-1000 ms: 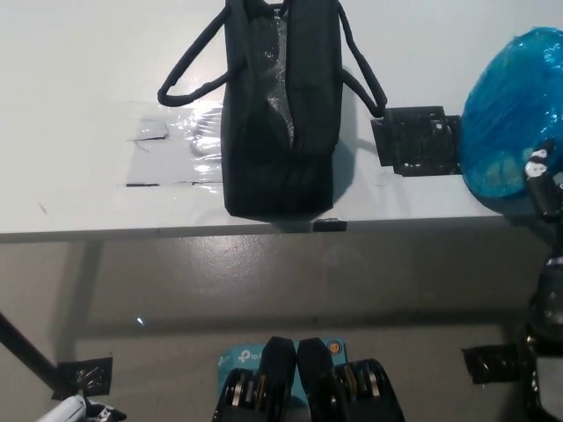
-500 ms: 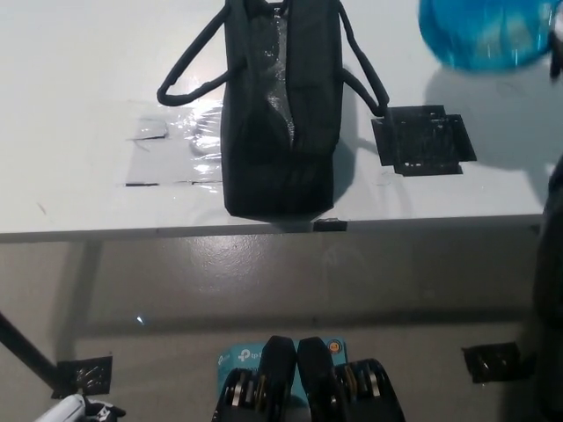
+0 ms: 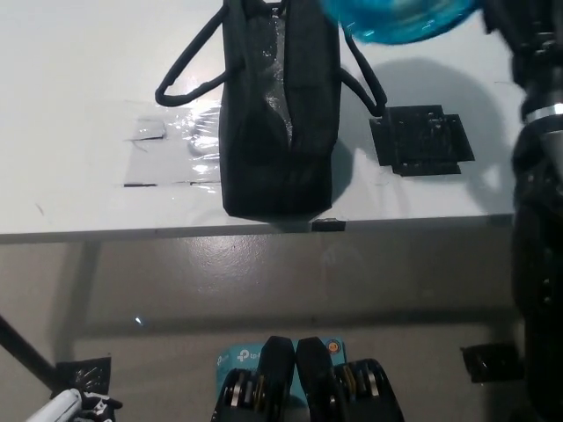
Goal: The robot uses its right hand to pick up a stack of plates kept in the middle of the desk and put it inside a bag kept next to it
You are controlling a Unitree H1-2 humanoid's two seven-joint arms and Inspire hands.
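Robot hand, right and black (image 3: 515, 22), grip unclear, has carried the blue plastic-wrapped plate stack (image 3: 400, 18) from the counter's (image 3: 79, 79) right edge to the right of the black fabric bag's top; moving over it and lowering remain.

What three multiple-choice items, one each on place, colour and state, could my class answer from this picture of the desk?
1. Where are the plates?
A. flat on the black patch
B. at the picture's top, right of the bag's mouth
C. on the floor

2. What colour are the plates?
A. blue
B. red
C. white

3. How does the bag stand?
A. folded flat
B. lying on the floor
C. on the desk, its handles spread to both sides

Answers:
1 B: the plates show at the top edge, while the black patch is bare.
2 A: the stack is bright blue.
3 C: a handle loops out on each side of the bag.

The left hand rests at the lower left.
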